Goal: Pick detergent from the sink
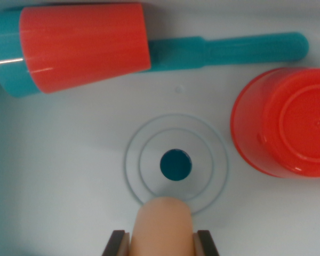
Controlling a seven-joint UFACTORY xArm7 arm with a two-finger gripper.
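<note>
My gripper (pixel 161 246) grasps a peach bottle (pixel 163 224) above the white sink (pixel 69 176) drain (pixel 176 165), red cups (pixel 85 45) beyond

White sink (pixel 69 160) holds a tipped red cup (pixel 82 45), teal utensil (pixel 240 49), red pot (pixel 288 122).

Just the one view here, the wrist camera, looking straight down into the sink (pixel 69 176) from close above, with the white floor filling the picture edge to edge. The drain (pixel 176 165) sits almost dead centre, a touch toward 6 o'clock. At 6 o'clock the gripper (pixel 161 246) pokes into the bottom edge, so the lens rides right behind it, facing the same way.
</note>
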